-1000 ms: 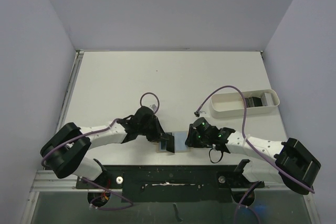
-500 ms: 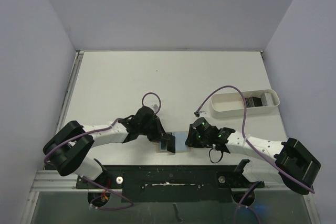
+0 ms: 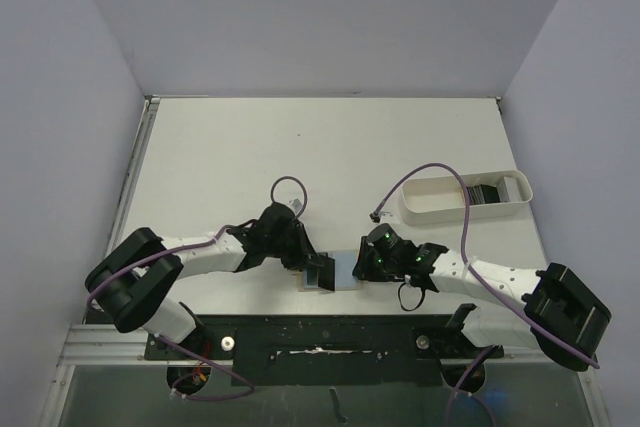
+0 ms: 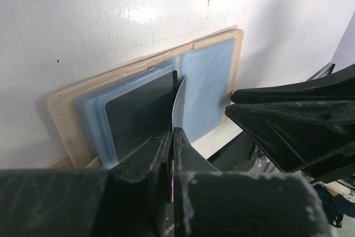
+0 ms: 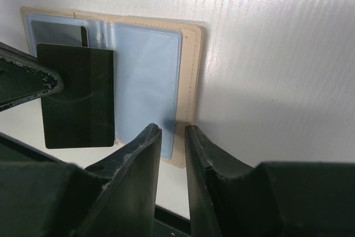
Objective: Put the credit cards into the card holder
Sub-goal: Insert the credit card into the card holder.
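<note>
The tan card holder (image 3: 343,273) lies open near the table's front edge, its light blue lining (image 5: 147,76) facing up. My left gripper (image 4: 173,137) is shut on a dark credit card (image 5: 77,95). It holds the card on edge (image 4: 178,101) over the holder's left half, by the fold. A grey card (image 4: 138,115) sits in the left pocket. My right gripper (image 5: 173,131) stands over the holder's right edge, its jaws a narrow gap apart with nothing between them. More credit cards (image 3: 485,192) lie in the white tray (image 3: 430,211).
The white oblong tray stands at the right, with the right arm's purple cable (image 3: 462,217) draped across it. The black base rail (image 3: 320,332) runs just in front of the holder. The two grippers are close together over the holder.
The left arm has shifted very slightly, with the card still over the holder. The right arm has not moved.
</note>
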